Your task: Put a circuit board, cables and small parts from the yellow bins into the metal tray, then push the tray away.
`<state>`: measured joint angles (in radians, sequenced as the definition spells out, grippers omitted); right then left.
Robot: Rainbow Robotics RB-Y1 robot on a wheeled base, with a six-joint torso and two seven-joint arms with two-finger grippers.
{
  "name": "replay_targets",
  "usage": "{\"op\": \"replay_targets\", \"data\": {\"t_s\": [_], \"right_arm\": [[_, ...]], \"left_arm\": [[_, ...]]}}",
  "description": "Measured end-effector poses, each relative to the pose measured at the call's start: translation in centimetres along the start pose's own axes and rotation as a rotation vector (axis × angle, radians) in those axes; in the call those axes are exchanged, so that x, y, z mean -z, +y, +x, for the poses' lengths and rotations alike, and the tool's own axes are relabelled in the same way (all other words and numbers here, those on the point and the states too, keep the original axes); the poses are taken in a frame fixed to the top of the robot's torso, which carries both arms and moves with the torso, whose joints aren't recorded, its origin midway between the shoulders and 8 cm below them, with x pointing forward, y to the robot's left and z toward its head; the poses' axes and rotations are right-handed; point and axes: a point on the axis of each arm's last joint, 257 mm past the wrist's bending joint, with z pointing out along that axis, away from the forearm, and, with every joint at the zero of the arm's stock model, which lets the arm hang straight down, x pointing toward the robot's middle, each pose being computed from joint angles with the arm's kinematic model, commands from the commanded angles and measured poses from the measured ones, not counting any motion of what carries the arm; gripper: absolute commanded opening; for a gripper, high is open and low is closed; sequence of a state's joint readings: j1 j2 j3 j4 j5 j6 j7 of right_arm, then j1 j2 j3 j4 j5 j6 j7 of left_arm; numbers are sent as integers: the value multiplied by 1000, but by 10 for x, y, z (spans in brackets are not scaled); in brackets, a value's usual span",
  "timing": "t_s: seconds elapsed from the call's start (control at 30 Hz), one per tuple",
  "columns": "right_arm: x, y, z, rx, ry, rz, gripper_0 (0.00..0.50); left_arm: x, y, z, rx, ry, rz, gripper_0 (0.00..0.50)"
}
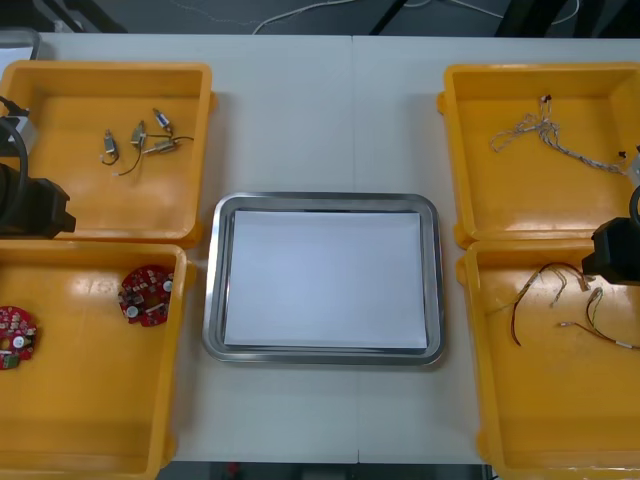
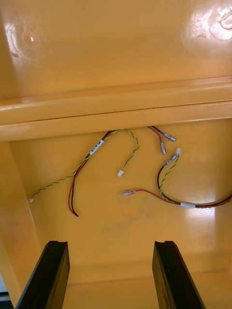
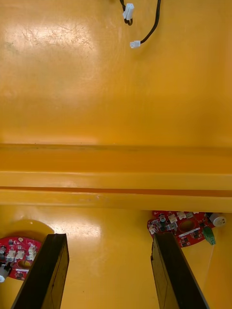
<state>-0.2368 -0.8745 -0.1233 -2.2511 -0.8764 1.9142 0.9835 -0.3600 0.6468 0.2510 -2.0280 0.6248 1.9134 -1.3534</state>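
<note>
The metal tray (image 1: 325,199), white inside, lies at the table's middle with nothing in it. Two round red circuit boards (image 1: 147,294) (image 1: 16,335) rest in the near left yellow bin (image 1: 90,420). Over that bin my left gripper (image 3: 108,240) hangs open, with one circuit board (image 3: 181,226) just past its fingertip. Small metal parts (image 1: 137,144) sit in the far left bin (image 1: 60,215). My right gripper (image 2: 110,244) is open above the near right bin (image 1: 560,410), short of the red and yellow cables (image 2: 130,169) (image 1: 560,290). Twisted blue and white cables (image 1: 545,135) lie in the far right bin (image 1: 500,205).
The left arm's black body (image 1: 30,205) shows at the left edge, the right arm's body (image 1: 618,252) at the right edge. A black cable (image 3: 145,29) with white plugs lies in the bin beyond the left gripper. Bare table strips flank the tray.
</note>
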Motion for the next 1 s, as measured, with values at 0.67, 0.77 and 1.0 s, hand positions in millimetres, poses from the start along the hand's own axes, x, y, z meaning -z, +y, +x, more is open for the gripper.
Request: {"op": "replay_targets", "data": {"t_s": [0.67, 0.77, 1.0], "right_arm": [[5, -8, 7, 392, 20, -13, 500], [1, -12, 6, 499, 6, -11, 500], [-22, -22, 15, 644, 15, -58, 500]], "left_arm": [[14, -1, 19, 47, 5, 138, 500], [10, 10, 42, 48, 35, 112, 500], [12, 37, 84, 81, 75, 63, 500]]}}
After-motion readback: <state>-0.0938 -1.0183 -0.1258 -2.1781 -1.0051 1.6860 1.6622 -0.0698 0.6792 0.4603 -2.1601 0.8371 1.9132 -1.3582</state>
